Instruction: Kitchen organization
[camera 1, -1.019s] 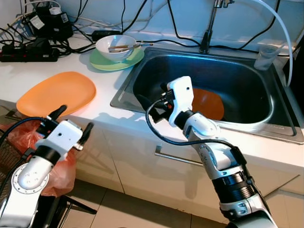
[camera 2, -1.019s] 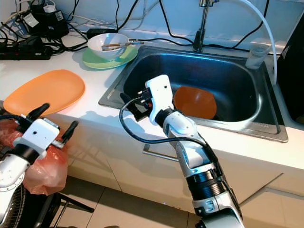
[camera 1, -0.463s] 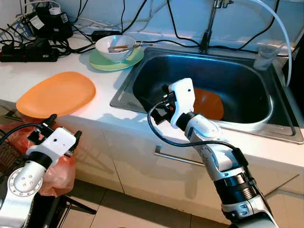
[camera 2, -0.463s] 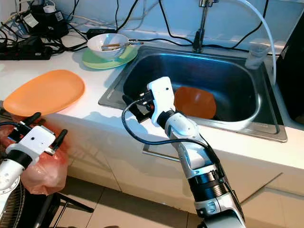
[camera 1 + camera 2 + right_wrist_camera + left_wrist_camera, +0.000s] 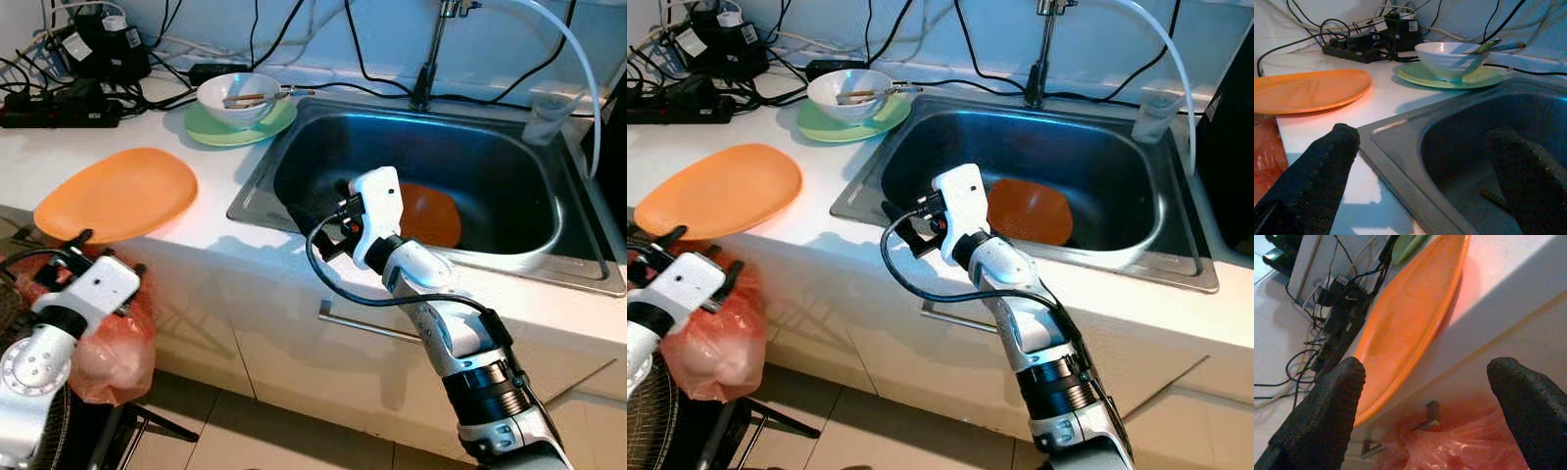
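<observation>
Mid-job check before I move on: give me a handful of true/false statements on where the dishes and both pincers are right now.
1. The large orange plate lies on the white counter, left of the sink. True.
2. The white bowl sits inside the sink. False: it rests on the green plate on the counter, with utensils in it.
3. A brown-orange dish lies in the sink basin. True.
4. The right pincer is shut on the orange plate. False: it is open and holds nothing, at the sink's near left rim.
5. The left pincer is open, below the counter edge by the orange plastic bag. True.
</observation>
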Tool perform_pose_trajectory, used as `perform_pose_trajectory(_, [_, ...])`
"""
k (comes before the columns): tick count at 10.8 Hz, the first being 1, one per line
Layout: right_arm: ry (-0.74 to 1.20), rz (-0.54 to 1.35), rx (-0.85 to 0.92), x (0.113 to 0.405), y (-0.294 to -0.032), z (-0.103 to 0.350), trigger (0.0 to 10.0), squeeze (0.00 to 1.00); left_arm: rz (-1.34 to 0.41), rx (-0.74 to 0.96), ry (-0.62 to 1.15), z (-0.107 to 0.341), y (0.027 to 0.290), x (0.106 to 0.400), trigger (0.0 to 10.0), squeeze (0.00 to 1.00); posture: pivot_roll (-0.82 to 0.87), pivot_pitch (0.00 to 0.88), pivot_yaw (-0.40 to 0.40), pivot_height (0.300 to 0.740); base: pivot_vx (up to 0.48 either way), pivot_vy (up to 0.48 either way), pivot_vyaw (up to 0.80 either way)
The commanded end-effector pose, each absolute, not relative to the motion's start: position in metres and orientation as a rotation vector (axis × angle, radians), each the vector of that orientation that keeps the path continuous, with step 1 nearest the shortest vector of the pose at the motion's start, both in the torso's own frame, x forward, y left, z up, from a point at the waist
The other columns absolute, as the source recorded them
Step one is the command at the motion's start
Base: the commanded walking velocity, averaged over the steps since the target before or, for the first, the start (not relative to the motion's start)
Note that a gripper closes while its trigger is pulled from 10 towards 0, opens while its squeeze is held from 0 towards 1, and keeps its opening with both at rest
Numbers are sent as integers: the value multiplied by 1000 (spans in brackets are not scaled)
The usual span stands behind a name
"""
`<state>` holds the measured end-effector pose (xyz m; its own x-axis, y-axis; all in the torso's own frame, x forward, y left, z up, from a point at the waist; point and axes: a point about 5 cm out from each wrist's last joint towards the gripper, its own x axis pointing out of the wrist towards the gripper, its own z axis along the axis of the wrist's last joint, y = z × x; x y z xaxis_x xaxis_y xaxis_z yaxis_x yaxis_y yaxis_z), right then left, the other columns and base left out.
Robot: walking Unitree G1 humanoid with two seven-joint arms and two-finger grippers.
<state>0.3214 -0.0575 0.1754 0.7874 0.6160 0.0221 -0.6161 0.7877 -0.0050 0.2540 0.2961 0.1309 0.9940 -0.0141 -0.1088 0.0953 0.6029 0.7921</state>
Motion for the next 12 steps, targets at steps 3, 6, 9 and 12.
perform_pose_trajectory(3, [-31,658,-2,319,-60,179,10000,439,19,979,104,143,319,269,10000,0,205,0,49,740,0,0,0])
perform_pose_trajectory(6, [-31,649,3,317,-61,179,10000,439,64,1012,94,154,329,286,10000,0,189,0,56,740,0,0,0])
perform_pose_trajectory(9, [-30,633,5,316,-64,179,10000,439,39,1019,101,154,331,294,8627,0,174,0,63,740,0,0,0])
perform_pose_trajectory(12, [-30,620,7,314,-66,180,10000,439,9,1033,147,147,337,299,0,0,163,0,69,740,0,0,0])
